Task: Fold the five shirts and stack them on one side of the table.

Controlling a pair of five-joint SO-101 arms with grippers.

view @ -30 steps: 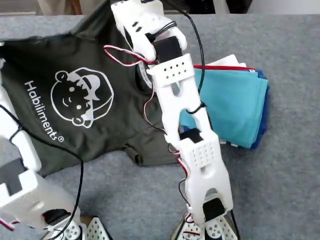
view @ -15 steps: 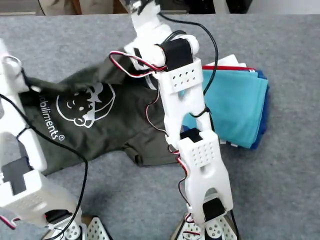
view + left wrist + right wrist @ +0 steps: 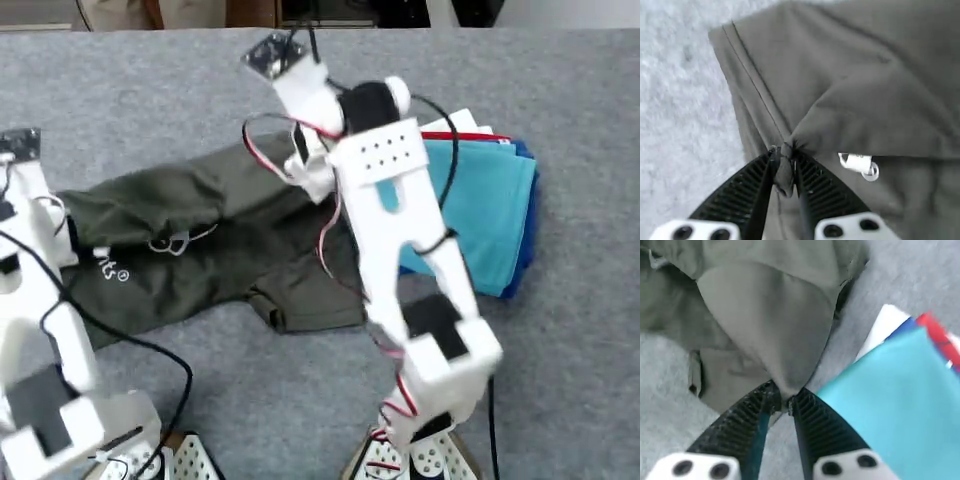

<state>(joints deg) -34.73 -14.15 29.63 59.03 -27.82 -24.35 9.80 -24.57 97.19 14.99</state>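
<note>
- Already a stack of folded shirts (image 3: 480,210) lies toward the right edge of the table (image 3: 560,90): turquoise on top, with blue, white and red edges peeping out beneath. By those colours I judge that four are done.
- One is left, the dark green shirt (image 3: 200,250), spread across the left and middle of the table. Its far part is bunched and doubled over toward the near edge, so the white print is mostly hidden. The fold looks half made, no more.
- Flattening this fold, further folds and carrying the shirt onto the stack are yet to do, as far as I can judge.
- Over the shirt's left end, the left gripper (image 3: 784,160) has its jaws together on a pinch of the green cloth near a stitched edge; a small white label (image 3: 857,162) hangs just beside the pinch.
- Over the shirt's right end, the right gripper (image 3: 785,395) is likewise clamped on a tongue of green cloth, which drapes away from the jaws. The turquoise shirt lies just beside it, not in the jaws.
</note>
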